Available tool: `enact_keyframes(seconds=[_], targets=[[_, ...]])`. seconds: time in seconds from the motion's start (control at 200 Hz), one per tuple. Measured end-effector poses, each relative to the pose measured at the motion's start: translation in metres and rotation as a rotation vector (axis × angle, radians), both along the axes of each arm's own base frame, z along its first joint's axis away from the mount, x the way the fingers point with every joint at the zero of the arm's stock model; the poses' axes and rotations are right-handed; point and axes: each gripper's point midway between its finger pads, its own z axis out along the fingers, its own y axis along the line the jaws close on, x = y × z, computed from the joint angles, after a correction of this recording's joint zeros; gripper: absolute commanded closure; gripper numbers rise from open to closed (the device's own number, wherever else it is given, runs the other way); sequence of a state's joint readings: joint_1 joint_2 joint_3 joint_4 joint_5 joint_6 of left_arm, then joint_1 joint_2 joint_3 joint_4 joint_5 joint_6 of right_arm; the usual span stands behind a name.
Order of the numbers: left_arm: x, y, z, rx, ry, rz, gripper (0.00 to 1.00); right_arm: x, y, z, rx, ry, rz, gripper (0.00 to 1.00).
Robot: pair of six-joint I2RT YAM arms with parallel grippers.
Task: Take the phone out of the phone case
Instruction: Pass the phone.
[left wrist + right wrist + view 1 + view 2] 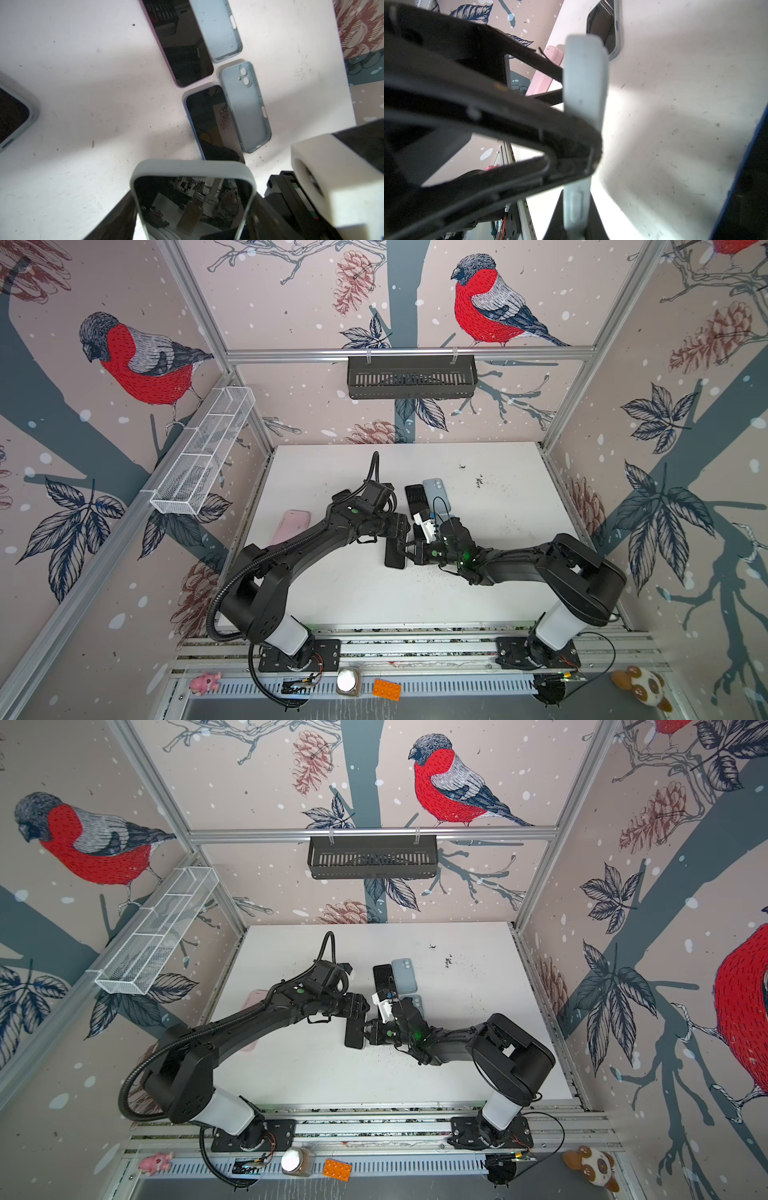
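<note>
**A:** Entry one: the phone?

**B:** Phone [193, 204], screen up, seated in its grey case [193, 167]. The left hand [398, 536] clamps it across the width. The right hand [409, 552] comes from the opposite side, fingers pressed together on the case's side edge.

**A:** Surroundings?

**B:** All on the bench [498, 572]. Just past the left hand's fingertips is a blue-edged phone [214, 124], with an empty case [247, 108] just beside it. Farther out is a purple-edged phone [178, 41], with a second empty case [218, 29] beside that. Behind the left hand is a pink case [291, 526], partly under its arm.

Robot lab cell, alu frame [407, 353]; wallpapered walls [291, 302]
</note>
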State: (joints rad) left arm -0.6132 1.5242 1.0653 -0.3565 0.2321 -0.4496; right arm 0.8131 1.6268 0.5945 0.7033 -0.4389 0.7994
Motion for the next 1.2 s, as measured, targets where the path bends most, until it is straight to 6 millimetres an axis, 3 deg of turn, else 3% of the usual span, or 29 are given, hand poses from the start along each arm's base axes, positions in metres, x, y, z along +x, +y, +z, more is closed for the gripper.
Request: enact_keyframes(seconds=[0.05, 0.13, 0.25, 0.35, 0.525, 0.685, 0.805, 0.921, 1.081, 1.201], targets=[[0.001, -0.001, 0.009, -0.022, -0.023, 0.001, 0.09, 0.002, -0.003, 0.007, 0.006, -0.023, -0.003, 0.98], [0.0, -0.005, 0.031, -0.084, -0.056, 0.002, 0.01, 0.004, -0.01, 0.019, 0.017, -0.042, -0.015, 0.98], [0.0, -0.007, 0.066, -0.152, -0.15, -0.003, 0.0, 0.011, -0.028, 0.034, 0.007, -0.076, -0.046, 0.99], [-0.004, -0.003, 0.088, -0.198, -0.221, -0.003, 0.0, 0.022, -0.055, 0.051, 0.001, -0.12, -0.099, 0.99], [-0.014, 0.004, 0.103, -0.252, -0.345, -0.044, 0.01, 0.04, -0.106, 0.091, -0.006, -0.249, -0.191, 0.99], [-0.027, -0.013, 0.119, -0.297, -0.451, -0.234, 0.04, 0.044, -0.136, 0.125, -0.021, -0.389, -0.21, 0.99], [-0.036, -0.023, 0.125, -0.313, -0.525, -0.377, 0.04, 0.038, -0.141, 0.142, -0.025, -0.496, -0.163, 0.99], [-0.044, -0.029, 0.132, -0.363, -0.604, -0.483, 0.05, 0.034, -0.142, 0.141, -0.034, -0.537, -0.13, 0.99], [-0.062, -0.034, 0.128, -0.384, -0.706, -0.632, 0.07, 0.028, -0.135, 0.142, -0.048, -0.621, -0.041, 0.99], [-0.068, -0.039, 0.142, -0.377, -0.813, -0.748, 0.1, 0.017, -0.127, 0.144, -0.054, -0.729, 0.061, 1.0]])
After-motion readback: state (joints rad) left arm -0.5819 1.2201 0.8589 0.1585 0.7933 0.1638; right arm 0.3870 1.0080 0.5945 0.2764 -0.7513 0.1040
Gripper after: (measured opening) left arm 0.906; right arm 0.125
